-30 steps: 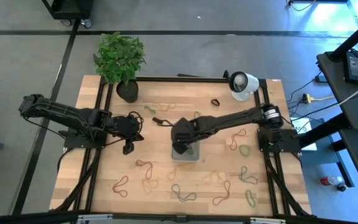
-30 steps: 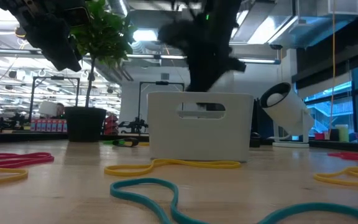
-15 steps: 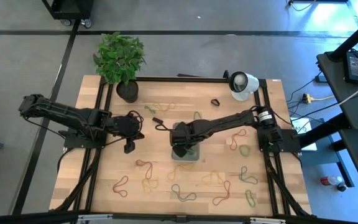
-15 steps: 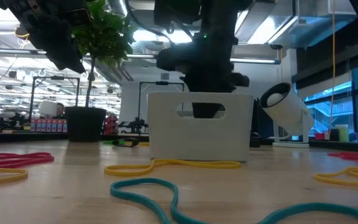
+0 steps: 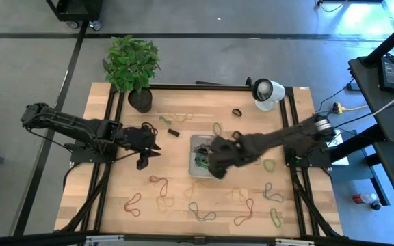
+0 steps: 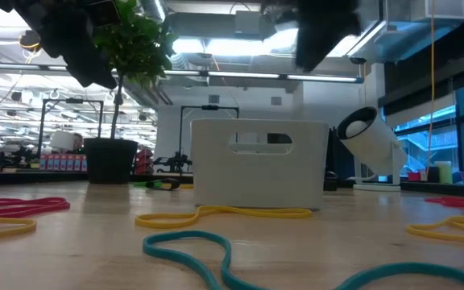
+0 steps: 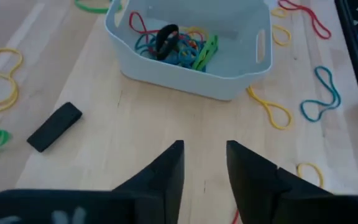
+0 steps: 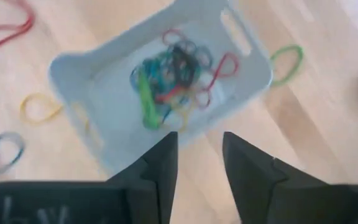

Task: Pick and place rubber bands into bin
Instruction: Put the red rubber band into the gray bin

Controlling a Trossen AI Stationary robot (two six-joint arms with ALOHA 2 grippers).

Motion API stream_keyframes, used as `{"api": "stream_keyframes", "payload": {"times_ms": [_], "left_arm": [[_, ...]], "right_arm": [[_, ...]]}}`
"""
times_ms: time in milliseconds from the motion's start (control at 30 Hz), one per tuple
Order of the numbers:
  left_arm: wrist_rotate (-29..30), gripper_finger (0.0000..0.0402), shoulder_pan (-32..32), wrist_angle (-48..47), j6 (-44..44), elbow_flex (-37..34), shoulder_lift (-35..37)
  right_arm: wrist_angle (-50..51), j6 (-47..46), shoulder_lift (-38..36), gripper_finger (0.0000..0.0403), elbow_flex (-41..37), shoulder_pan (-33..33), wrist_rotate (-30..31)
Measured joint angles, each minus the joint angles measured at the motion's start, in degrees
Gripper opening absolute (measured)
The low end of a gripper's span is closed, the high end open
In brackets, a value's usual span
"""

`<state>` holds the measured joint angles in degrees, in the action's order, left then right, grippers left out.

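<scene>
The grey-white bin [image 5: 195, 145] stands on the table's middle and holds a heap of rubber bands [image 8: 176, 78], which also shows in the left wrist view [image 7: 173, 43]. My right gripper [image 5: 213, 164] hovers open and empty above the bin's near right part; its fingers [image 8: 160, 162] frame the bin from above. My left gripper [image 5: 150, 147] hangs open and empty above the table, left of the bin [image 7: 191, 62]. Several loose bands lie flat on the wood, such as a red one [image 5: 134, 203] and a teal one [image 5: 273, 193].
A potted plant [image 5: 135, 68] stands at the far left and a round white lamp [image 5: 267, 92] at the far right. A small black block [image 7: 55, 126] lies on the wood between my left gripper and the bin. Yellow [image 6: 224, 213] and teal [image 6: 200, 242] bands lie near the table's near edge.
My right gripper has risen out of the bin and gone a little toward the table's right and near edges; it no longer shows behind the bin in the low view. The bin has stayed in place.
</scene>
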<state>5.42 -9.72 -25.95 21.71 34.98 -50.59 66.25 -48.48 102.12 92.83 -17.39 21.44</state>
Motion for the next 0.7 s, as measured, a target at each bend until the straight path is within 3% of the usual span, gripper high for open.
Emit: {"api": "stream_keyframes", "payload": {"times_ms": [133,267,467,700], "left_arm": [[-0.32,0.0118,0.0,0.78,0.01,0.41,-0.05],[3.21,0.0107,-1.34,-0.16,1.6,3.47,-2.0],[7.02,0.0103,-4.76,-6.51,2.78,11.98,-11.46],[5.25,0.0102,-8.05,-21.31,7.51,20.81,-25.04]], "right_arm": [[-4.84,-3.92,-7.46,0.0107,-9.69,-6.16,0.43],[-14.54,-10.71,-14.93,0.0082,-23.83,-12.15,0.4],[-26.8,-23.62,-23.84,0.0045,-41.33,-19.21,0.64],[-32.68,-26.19,-30.71,0.0015,-50.4,-24.68,0.69]]}}
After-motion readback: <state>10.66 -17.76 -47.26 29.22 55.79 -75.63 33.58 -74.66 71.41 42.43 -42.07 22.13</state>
